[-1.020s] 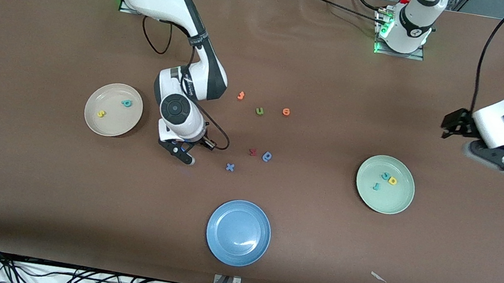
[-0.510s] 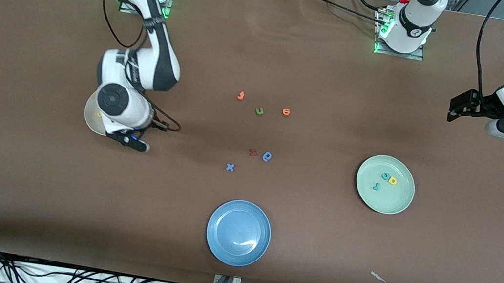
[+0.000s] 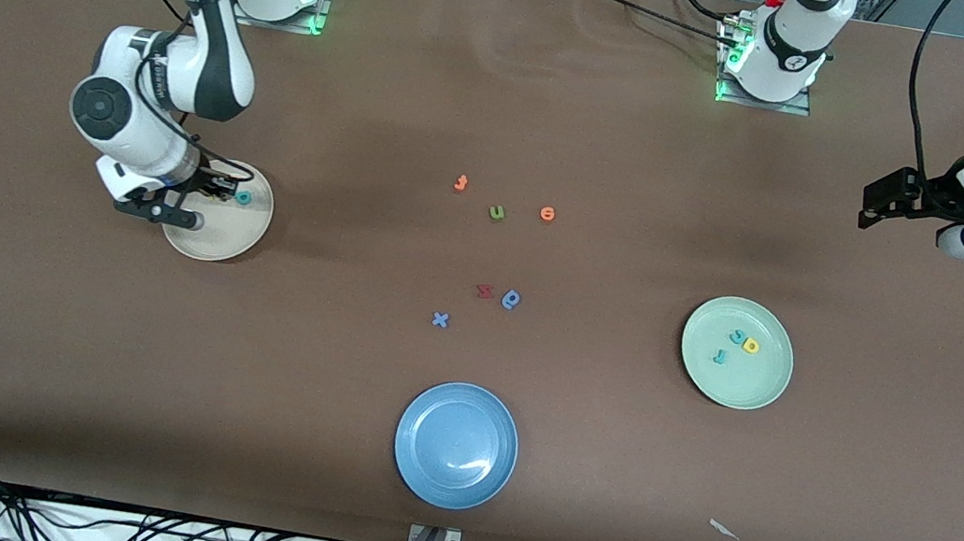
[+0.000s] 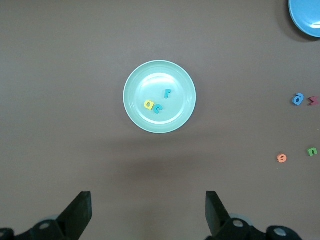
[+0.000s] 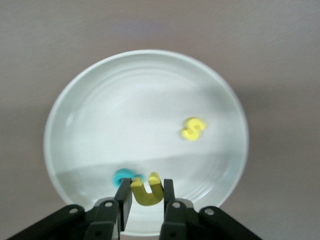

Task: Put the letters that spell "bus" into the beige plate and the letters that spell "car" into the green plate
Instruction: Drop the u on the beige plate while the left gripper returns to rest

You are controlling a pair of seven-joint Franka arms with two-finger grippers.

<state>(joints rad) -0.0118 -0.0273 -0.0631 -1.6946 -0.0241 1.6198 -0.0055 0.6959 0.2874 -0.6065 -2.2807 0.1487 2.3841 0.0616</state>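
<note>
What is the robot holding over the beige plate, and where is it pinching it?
The right gripper pinches the yellow u by its two outer sides, over the beige plate. The left gripper is open and holds nothing.

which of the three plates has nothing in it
The blue plate, nearest the front camera. The beige plate and green plate each hold letters.

Robotics lab: bolted arm bases [image 3: 768, 61], cable tangle [image 3: 124, 532].

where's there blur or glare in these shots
Right wrist view: the yellow s and teal letter look smeared, while the yellow u between the right end effector's fingers is sharper. Front view: a bright glare streak on the blue plate. Left wrist view: sharp, soft sheen on the green plate.
</note>
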